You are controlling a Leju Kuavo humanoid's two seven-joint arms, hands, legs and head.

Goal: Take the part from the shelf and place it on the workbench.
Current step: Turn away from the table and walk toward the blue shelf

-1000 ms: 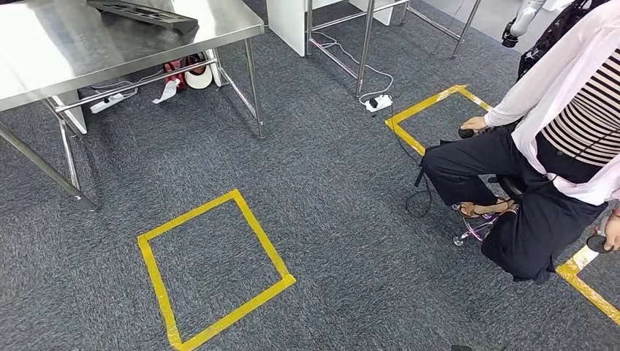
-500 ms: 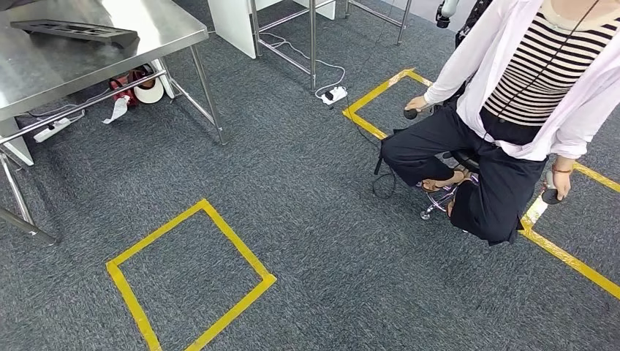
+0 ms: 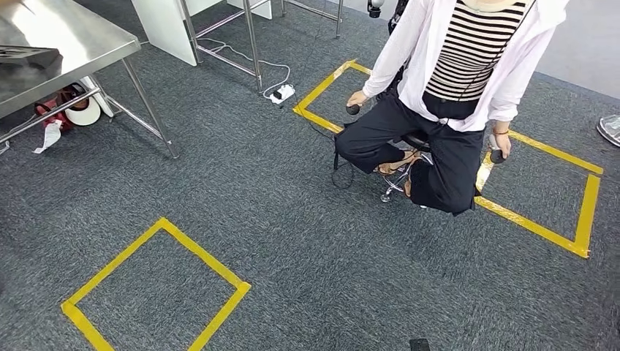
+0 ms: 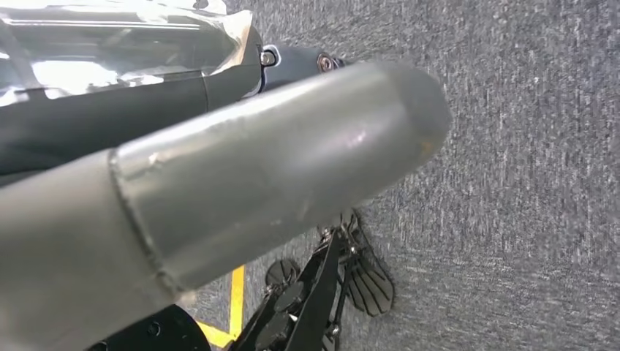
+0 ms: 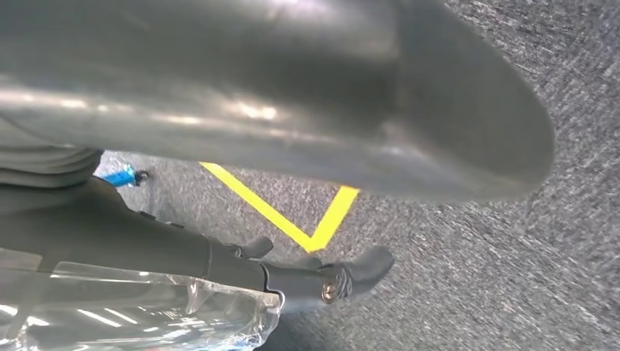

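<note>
A steel workbench (image 3: 69,40) stands at the far left of the head view, with the end of a dark tray (image 3: 28,57) on it. No shelf or part can be made out. In the left wrist view my left hand (image 4: 278,168) hangs over the grey carpet, thick thumb and dark fingers (image 4: 296,62) stretched out and apart. Over the carpet and a yellow tape corner in the right wrist view, my right hand (image 5: 292,88) hangs the same way, fingers (image 5: 314,279) straight. Crinkled clear plastic (image 4: 117,51) lies along each hand's fingers; nothing is held.
A person (image 3: 453,88) sits on a stool (image 3: 398,183) ahead to the right, a controller in each hand. Yellow tape squares (image 3: 157,289) (image 3: 556,197) mark the carpet. A power strip (image 3: 281,93) and cables lie by table legs. Under the workbench sit shoes and a white roll (image 3: 84,111).
The whole head view has slid left as the camera turned right: the workbench has moved to the picture's left edge and the seated person toward the middle. The right-hand tape square has come further in.
</note>
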